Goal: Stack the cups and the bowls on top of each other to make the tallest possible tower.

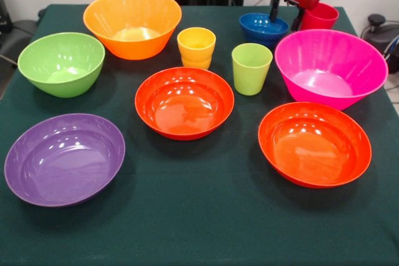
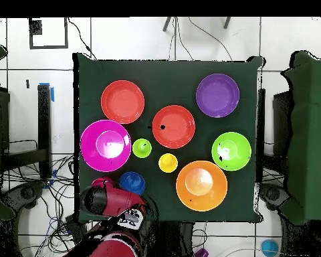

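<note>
The purple bowl (image 1: pixel 64 159) lay nearest, every bowl and cup apart on the worktop (image 1: pixel 206 222), no tower begun. The gripper (image 1: pixel 287 12) hung with fully parted jaws, empty, between blue bowl (image 1: pixel 264 28) and red cup (image 1: pixel 319 16). Best centre squarely on one rim before closing.

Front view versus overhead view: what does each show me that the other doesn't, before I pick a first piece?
Only the front view clearly shows the red cup beside the blue bowl, and the open pincer with one finger dipping into that bowl.

Only the overhead view shows the arm's red body covering that corner, and the floor and cables around the table.

Both show nothing stacked yet: every bowl, plus the yellow cup and green cup, stands apart on the green cloth.
</note>
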